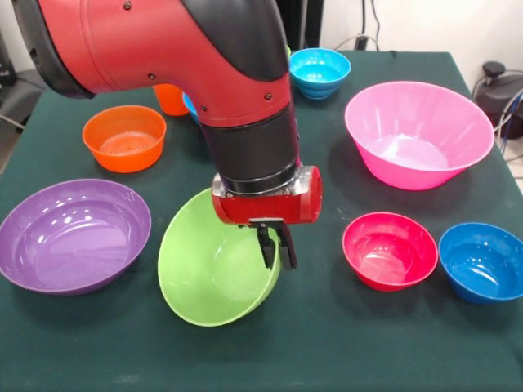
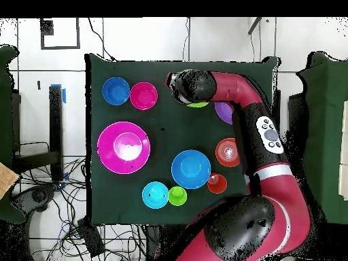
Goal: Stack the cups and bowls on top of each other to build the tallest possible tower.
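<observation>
My gripper (image 1: 276, 251) is shut on the right rim of the large lime green bowl (image 1: 208, 273), which hangs tilted with its opening turned left. In the overhead view only a sliver of the lime bowl (image 2: 198, 105) shows under the arm's end. The purple bowl (image 1: 73, 235) lies to its left, and the orange bowl (image 1: 124, 137) behind that. The small red bowl (image 1: 389, 250) and a small blue bowl (image 1: 484, 261) sit to the right. The huge pink bowl (image 1: 418, 133) and the second small blue bowl (image 1: 319, 72) stand behind. The orange cup (image 1: 170, 100) is half hidden by the arm.
The overhead view shows the large blue bowl (image 2: 191, 169), the light green cup (image 2: 177, 196) and the orange cup (image 2: 217, 183) near the robot's base. The arm (image 2: 258, 129) crosses above the purple bowl (image 2: 223, 112) and the orange bowl (image 2: 228, 152).
</observation>
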You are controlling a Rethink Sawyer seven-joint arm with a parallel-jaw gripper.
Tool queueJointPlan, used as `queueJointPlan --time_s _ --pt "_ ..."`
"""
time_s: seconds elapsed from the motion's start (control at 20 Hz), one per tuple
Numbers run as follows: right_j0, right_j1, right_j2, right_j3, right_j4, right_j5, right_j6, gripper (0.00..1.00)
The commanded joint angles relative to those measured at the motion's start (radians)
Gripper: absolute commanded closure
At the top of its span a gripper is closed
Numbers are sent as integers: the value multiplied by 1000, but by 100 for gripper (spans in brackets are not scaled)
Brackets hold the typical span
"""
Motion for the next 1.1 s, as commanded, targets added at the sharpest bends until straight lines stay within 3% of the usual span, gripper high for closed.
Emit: queueJointPlan --time_s 0.05,0.35,1.1 --pt "126 140 -60 -158 -106 186 -258 100" --pt "170 166 -77 -254 -128 248 -244 100" --pt "178 159 -93 -242 -120 225 -225 100"
